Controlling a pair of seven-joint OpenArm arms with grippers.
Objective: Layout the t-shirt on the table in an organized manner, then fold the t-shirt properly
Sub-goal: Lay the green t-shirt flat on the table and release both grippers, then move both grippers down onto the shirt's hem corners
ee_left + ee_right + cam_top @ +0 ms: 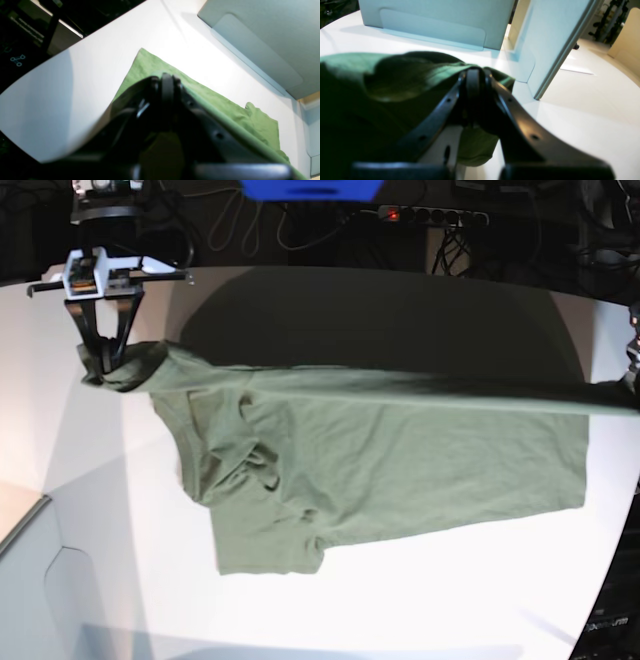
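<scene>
Both claws clamped on the t-shirt [370, 455]
Base view shows it stretched between right gripper [103, 360] and left gripper [167, 76] over the table [420, 600]; wrist views only show pinched edges

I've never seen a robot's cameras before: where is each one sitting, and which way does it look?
Left wrist: on that arm, looking past its black left gripper at the olive-green cotton t-shirt on the white table.
Right wrist: behind the right gripper, pinching cloth.
Base: faces the table, right gripper visible.
All share the shirt.
</scene>
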